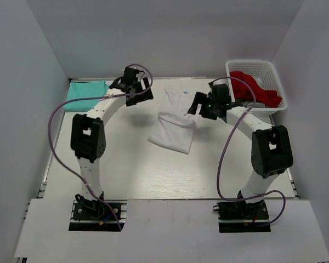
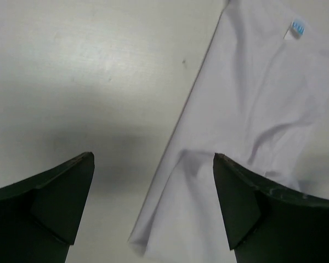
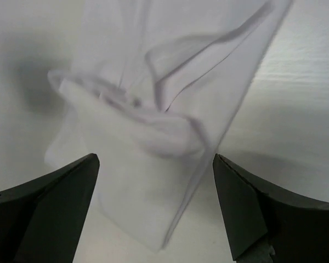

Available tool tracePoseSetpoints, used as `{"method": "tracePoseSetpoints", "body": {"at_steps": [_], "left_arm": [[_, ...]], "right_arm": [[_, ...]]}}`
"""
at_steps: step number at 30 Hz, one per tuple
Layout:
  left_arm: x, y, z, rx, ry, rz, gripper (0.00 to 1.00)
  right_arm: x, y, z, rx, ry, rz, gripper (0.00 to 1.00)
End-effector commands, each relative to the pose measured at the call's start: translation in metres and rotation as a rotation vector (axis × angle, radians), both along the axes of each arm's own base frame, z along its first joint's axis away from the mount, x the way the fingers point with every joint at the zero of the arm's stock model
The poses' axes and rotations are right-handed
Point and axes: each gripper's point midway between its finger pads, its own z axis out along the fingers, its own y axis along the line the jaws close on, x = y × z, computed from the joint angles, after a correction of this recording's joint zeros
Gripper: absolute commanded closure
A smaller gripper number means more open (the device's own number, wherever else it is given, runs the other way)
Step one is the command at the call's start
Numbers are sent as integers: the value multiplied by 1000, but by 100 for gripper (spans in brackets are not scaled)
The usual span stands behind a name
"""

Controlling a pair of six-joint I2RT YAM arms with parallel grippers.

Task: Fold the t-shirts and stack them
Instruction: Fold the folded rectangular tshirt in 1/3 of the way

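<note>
The white t-shirt (image 1: 174, 123) lies partly folded and rumpled in the middle of the table. It also shows in the left wrist view (image 2: 252, 109), with a blue neck label (image 2: 298, 26), and in the right wrist view (image 3: 153, 109), where a bunched fold sits on top. The mint-teal t-shirt (image 1: 86, 94) lies folded at the far left. My left gripper (image 1: 141, 94) is open and empty above the white shirt's left edge (image 2: 153, 181). My right gripper (image 1: 198, 105) is open and empty above the shirt's right edge (image 3: 156, 181).
A white plastic basket (image 1: 274, 76) holding red cloth (image 1: 255, 87) stands at the far right, just behind the right arm. White walls enclose the table on the left, back and right.
</note>
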Motion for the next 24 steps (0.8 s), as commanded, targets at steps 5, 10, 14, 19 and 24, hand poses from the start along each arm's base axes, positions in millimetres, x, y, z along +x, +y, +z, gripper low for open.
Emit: {"method": "tracePoseSetpoints", "body": {"at_steps": [5,10,14,19,24], "left_arm": [[-112,23,20,-60,-11,32,1],[-176,48,-13,-38,91,75,1],[-204,58,-36,-17,172,93,1],[-215,68,-44,20,205,122,1],[-214,67,-48,26,219,122,1]], "right_arm": [[-76,87,-7,66,-42,444,10],[-86,112,-23,55,-23,499,10],[-74,122,-37,6,-24,468,10],[-55,127,-44,-25,-54,416,10],[-24,131,-39,-2,-132,309,10]]}}
